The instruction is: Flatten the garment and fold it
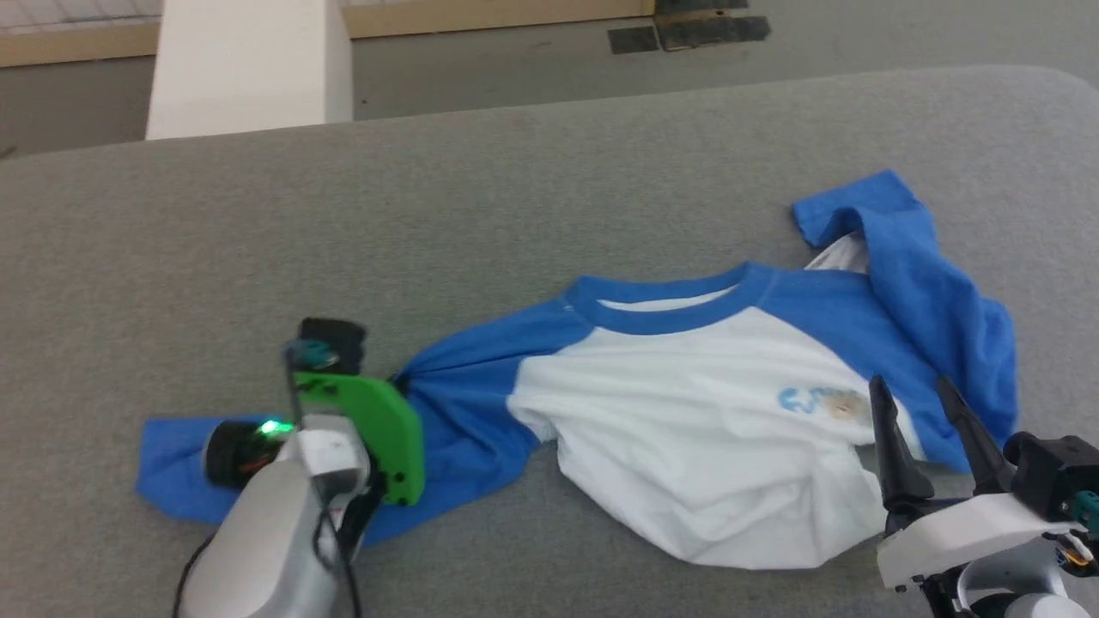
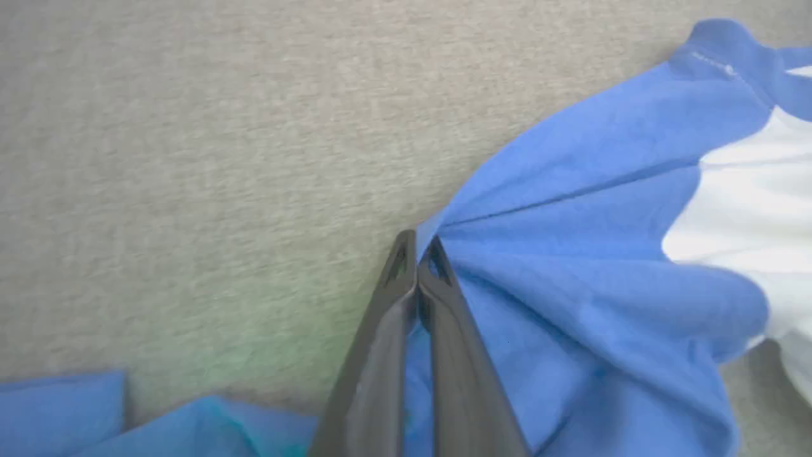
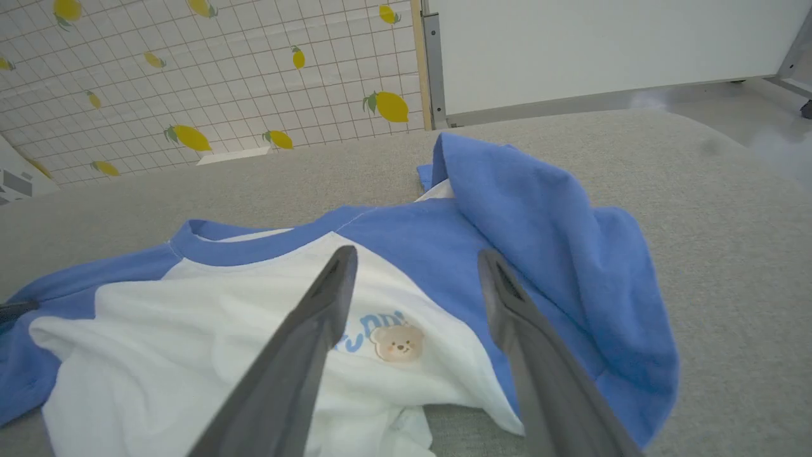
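The left gripper (image 2: 415, 247) is clenched on a bunched blue sleeve fold of the garment (image 1: 687, 412), which is laid rumpled on the grey table (image 1: 515, 189). In the head view its fingers are hidden by a green bracket (image 1: 386, 429). The right gripper (image 1: 912, 386) is held spread over the white body. The bear print (image 3: 396, 343) is clear only from the right wrist.

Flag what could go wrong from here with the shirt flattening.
1. The left gripper pinches only an edge of the soft white shirt with blue sleeves; creases fan from the pinch, so a pull may slip or bunch it more.
2. The blue sleeve near the open right gripper lies doubled over itself; one-sided pulling could drag the shirt across the grey fabric surface with that fold unfixed.
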Tool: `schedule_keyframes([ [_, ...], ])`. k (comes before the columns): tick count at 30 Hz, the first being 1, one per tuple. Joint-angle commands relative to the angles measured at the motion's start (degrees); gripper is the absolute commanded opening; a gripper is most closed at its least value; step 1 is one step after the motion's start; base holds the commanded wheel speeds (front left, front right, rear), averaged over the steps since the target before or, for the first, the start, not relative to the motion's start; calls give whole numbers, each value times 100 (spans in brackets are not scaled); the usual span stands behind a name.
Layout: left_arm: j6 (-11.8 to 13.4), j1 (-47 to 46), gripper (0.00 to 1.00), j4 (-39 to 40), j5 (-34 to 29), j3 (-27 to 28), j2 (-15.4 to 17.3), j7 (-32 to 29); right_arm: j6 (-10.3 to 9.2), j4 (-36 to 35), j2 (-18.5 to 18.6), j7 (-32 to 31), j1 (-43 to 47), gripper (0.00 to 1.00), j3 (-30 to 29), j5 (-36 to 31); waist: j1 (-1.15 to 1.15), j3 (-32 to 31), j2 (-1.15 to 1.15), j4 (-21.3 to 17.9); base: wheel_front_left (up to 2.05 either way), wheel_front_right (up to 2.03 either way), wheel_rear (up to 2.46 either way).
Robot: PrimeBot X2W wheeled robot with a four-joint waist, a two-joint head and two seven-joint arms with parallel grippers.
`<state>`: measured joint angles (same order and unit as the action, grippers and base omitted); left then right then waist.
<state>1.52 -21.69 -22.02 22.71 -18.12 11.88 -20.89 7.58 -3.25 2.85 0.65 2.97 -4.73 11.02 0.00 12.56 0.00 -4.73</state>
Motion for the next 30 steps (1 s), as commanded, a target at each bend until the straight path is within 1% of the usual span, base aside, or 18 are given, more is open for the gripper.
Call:
schedule_keyframes([
  [1,137,247,0,49,84,151,137,61,-9,-51,3,-35,-115,100,-3,-50,0,-138,0,305,0,0,0],
  [6,458,696,0,292,250,518,260,230,-9,-74,3,-192,-221,100,-63,-180,0,-186,0,658,0,0,0],
  [7,505,770,31,325,276,565,260,273,-9,-60,3,-240,-256,100,-124,-194,0,-190,0,724,0,0,0],
  [8,531,826,41,342,307,596,249,299,-9,-45,3,-279,-291,100,-177,-200,0,-192,0,778,0,0,0],
  [9,546,883,79,368,324,617,241,355,-9,-25,3,-335,-337,100,-210,-225,0,-194,0,834,0,0,0],
  [10,539,915,100,408,341,635,221,454,-9,-11,3,-376,-379,100,-243,-243,0,-191,0,880,0,0,0],
  [12,504,969,100,508,403,694,135,772,-9,33,3,-489,-520,100,-336,-312,0,-176,0,969,0,0,0],
  [14,478,1005,100,636,412,748,28,1245,-9,106,3,-672,-702,100,-504,-396,0,-156,0,1054,0,0,0],
  [18,516,1038,100,797,265,842,-174,2401,-9,377,3,-1210,-1191,100,-1161,-383,0,-108,0,1214,0,0,0],
  [21,504,1030,100,796,95,778,-302,3108,-9,786,3,-1910,-1516,100,-1795,-316,0,-74,0,1329,0,0,0],
  [25,446,951,100,831,-110,704,-403,3492,-9,1186,3,-2616,-1724,100,-2352,-360,0,-17,0,1430,0,0,0],
  [30,365,907,100,913,-292,727,-483,3580,-9,1448,3,-3039,-1801,100,-2483,-351,0,50,0,1429,0,0,0],
])
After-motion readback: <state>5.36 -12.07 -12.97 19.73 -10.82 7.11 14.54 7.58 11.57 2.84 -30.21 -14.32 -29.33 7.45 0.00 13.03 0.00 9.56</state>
